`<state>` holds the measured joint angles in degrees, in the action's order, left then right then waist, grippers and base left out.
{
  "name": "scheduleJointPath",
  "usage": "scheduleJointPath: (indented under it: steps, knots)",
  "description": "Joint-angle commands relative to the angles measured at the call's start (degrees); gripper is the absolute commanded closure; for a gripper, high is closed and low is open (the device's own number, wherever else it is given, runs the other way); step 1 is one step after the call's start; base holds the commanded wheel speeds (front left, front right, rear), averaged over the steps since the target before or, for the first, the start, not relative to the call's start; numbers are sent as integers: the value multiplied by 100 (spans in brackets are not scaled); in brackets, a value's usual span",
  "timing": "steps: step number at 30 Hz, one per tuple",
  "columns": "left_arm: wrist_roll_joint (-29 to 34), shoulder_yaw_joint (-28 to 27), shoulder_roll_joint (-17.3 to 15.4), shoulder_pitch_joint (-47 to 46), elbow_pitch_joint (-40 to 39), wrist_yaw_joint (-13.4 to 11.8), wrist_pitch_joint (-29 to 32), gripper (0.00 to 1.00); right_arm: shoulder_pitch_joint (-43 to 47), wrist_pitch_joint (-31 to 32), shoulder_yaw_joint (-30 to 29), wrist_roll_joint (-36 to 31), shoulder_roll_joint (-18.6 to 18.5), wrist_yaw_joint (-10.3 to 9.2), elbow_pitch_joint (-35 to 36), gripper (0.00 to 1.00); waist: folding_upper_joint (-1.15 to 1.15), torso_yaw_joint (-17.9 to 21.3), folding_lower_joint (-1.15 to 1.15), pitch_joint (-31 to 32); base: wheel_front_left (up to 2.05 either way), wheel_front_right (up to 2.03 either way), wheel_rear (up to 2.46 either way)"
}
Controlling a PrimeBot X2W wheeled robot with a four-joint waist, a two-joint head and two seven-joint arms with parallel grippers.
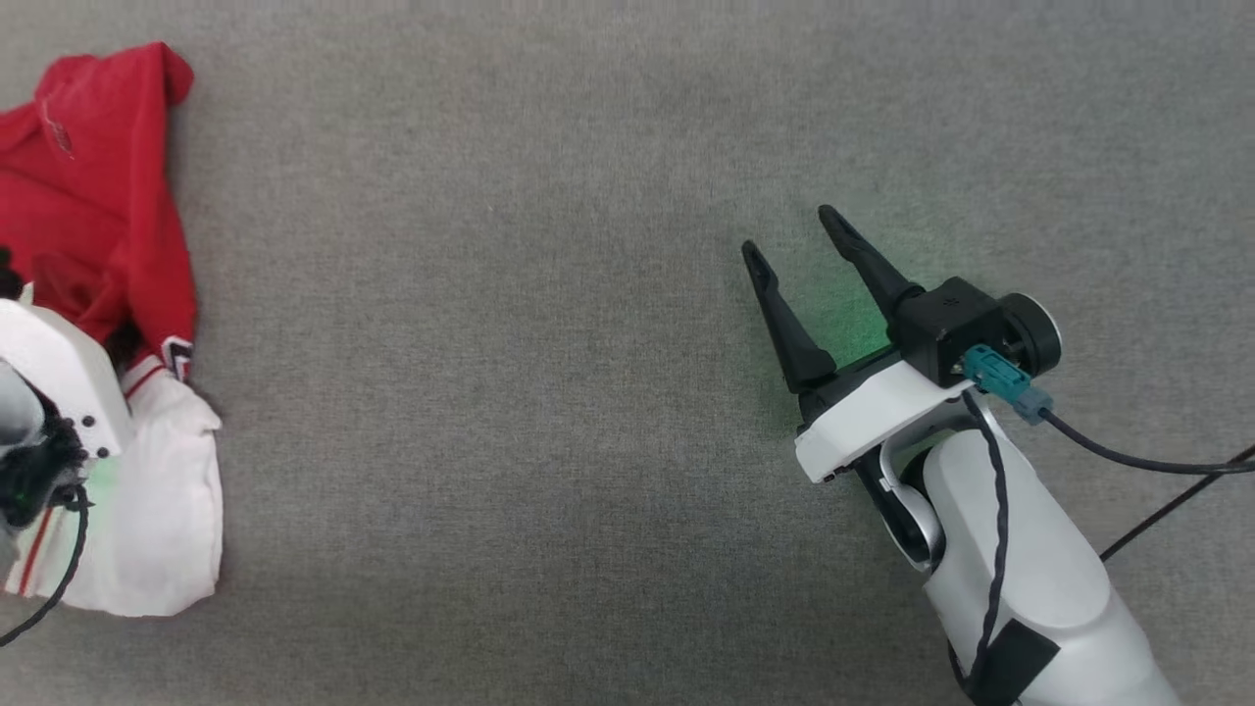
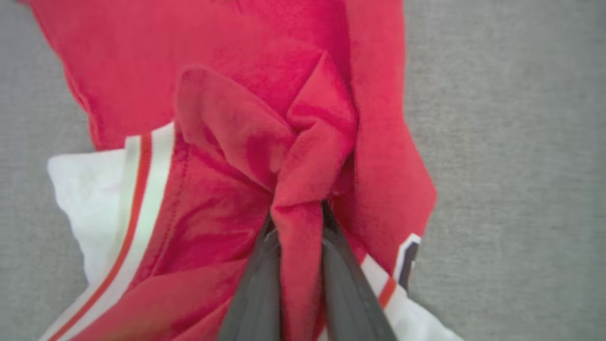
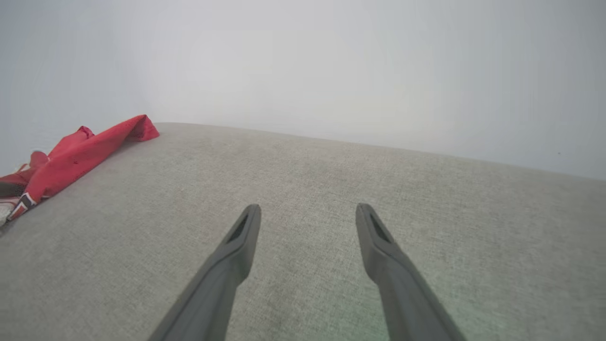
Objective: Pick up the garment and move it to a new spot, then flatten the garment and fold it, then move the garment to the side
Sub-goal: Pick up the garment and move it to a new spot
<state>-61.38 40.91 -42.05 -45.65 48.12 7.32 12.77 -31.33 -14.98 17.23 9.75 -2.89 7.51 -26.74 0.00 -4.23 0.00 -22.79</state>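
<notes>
The garment (image 1: 93,216), a red T-shirt with white sleeves and striped trim, lies bunched at the left edge of the grey surface in the head view. In the left wrist view my left gripper (image 2: 299,213) is shut on a pinched fold of the red garment (image 2: 236,142), fabric squeezed between its two dark fingers. In the head view the left arm's white wrist (image 1: 54,378) covers part of the shirt. My right gripper (image 1: 789,230) stands open over bare surface at the right, far from the shirt. The right wrist view shows the garment (image 3: 75,156) at its far left.
A grey fabric surface (image 1: 510,392) spreads wide between the shirt and my right arm. A black cable (image 1: 1137,461) trails from the right wrist toward the right edge. A pale wall (image 3: 331,61) rises behind the surface's far edge in the right wrist view.
</notes>
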Motion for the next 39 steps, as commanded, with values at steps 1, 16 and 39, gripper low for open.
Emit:
scheduleJointPath:
  steps: [1, 16, 39]
  knots:
    - [14, 69, 66, -138, -96, 23, -90, 100, 40, -30, 1, 47, -6, -4, 10, 0, 0, -3, 0, 152, 0, 0, 0]
    - [-255, 1376, 48, -1174, -2598, 16, -226, 100, 641, -30, -174, 888, -5, -3, 373, 0, 0, 792, 0, 698, 0, 0, 0]
    - [-219, 3164, 1152, -2185, -1548, 3, 1338, 100, 952, -30, -435, 2052, 4, -3, 1328, 0, 0, 3567, 0, -389, 0, 0, 0]
